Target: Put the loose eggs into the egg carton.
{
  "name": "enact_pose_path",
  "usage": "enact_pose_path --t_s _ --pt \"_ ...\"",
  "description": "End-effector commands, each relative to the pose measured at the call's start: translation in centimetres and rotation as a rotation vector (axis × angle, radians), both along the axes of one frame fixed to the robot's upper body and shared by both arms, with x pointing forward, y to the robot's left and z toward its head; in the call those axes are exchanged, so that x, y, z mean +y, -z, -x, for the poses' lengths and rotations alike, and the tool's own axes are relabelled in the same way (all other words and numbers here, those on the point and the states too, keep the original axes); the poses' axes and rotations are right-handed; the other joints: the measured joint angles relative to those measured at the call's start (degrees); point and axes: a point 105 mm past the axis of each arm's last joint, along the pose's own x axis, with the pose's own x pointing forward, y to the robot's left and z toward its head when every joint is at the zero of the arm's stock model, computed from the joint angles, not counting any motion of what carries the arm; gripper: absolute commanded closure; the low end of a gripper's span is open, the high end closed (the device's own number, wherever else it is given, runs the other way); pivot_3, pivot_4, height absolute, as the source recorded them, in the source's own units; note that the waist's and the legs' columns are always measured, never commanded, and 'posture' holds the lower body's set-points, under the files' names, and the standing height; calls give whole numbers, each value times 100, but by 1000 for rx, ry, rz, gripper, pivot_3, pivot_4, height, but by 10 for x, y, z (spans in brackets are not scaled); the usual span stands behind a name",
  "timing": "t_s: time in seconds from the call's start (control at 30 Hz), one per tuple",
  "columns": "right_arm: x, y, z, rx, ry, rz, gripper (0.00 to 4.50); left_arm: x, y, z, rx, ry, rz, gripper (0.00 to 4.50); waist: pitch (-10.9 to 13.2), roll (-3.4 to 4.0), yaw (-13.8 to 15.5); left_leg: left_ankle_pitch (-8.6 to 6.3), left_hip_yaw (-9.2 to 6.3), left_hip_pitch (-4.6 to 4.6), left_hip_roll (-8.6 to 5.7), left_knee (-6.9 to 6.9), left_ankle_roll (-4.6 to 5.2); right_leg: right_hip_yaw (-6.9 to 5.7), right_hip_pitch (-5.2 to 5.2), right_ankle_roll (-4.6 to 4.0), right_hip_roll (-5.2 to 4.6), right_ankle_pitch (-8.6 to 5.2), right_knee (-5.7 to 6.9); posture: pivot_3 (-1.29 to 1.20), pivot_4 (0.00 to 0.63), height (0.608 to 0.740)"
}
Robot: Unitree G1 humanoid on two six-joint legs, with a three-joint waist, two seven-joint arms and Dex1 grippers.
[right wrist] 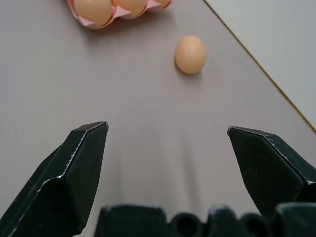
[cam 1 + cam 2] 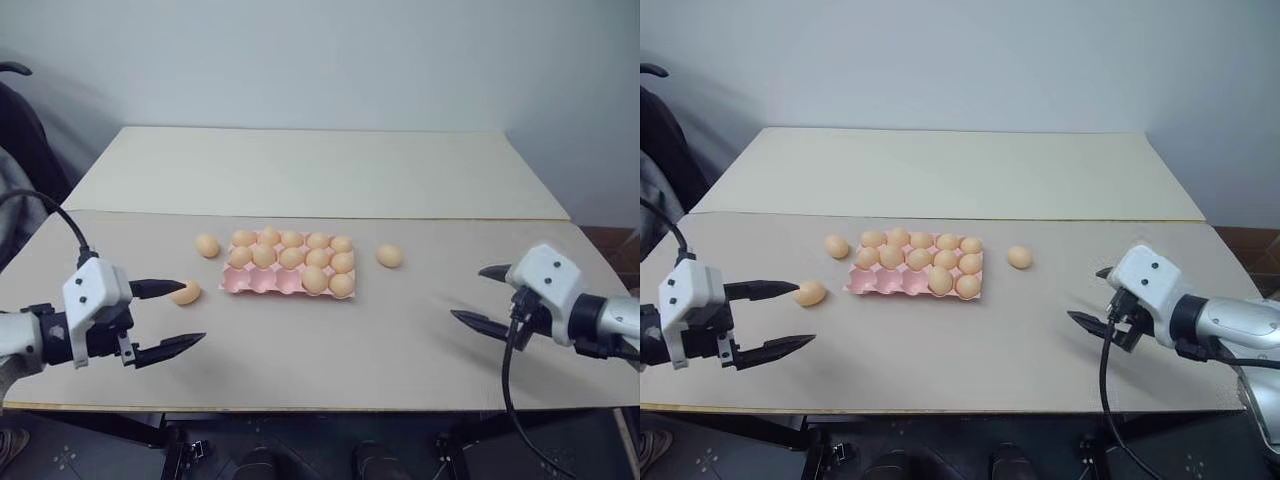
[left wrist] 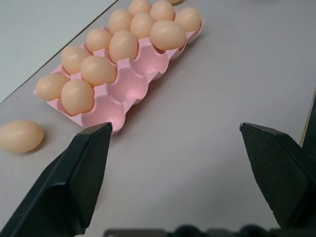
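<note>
The flat, lidless pink moulded egg carton [image 2: 262, 281] lay near the middle of the pale beige tabletop [image 2: 340, 345], its cups mostly filled with smooth, light orange-tan eggs; the near row kept three empty cups on the robot's left, which looked like the obvious places for what remained outside. Three smooth oval orange-tan loose eggs lay on the bare table: one just beside the carton's far-left corner [image 2: 207, 245], one near the carton's left end and closer to the robot [image 2: 186, 293], and one to the right of the carton, a little apart from it [image 2: 390, 256]. The left gripper [image 2: 176, 317], two black fingers on a white-cased wrist, hovered low over the table with its jaws spread wide and nothing between them, its upper finger reaching up to the nearer left egg (whether it touched could not be told), probably because that egg was the easiest for it to take. The right gripper [image 2: 478, 296] hung well apart from the carton at the table's right side, jaws likewise wide and empty, pointed inward toward the right-hand egg [image 1: 190, 54], which lay ahead of its fingers. Judged from this layout, the task was well along, with three eggs left to seat.
</note>
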Motion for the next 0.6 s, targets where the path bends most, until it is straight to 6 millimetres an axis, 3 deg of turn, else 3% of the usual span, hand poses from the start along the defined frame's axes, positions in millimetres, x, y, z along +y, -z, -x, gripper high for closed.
enact_pose_path --t_s 0.03,0.37,0.6 --pt "6 -4 -17 -29 36 -37 22 -4 -7 -1 -38 21 -18 0 0 0 -7 0 0 2 1 0 0 0 1 0 1 0 1 0 150 740" --pt "47 20 -98 -90 39 -84 22 -8 -7 -6 -46 21 -18 0 1 1 -2 0 -1 -13 -1 -1 0 0 -15 0 0 0 1 0 150 740" --pt "66 26 -129 -143 49 -101 22 -6 -6 -4 -48 4 -22 0 2 3 4 1 -2 -39 -1 1 -1 0 -45 -2 -1 2 13 0 150 740"
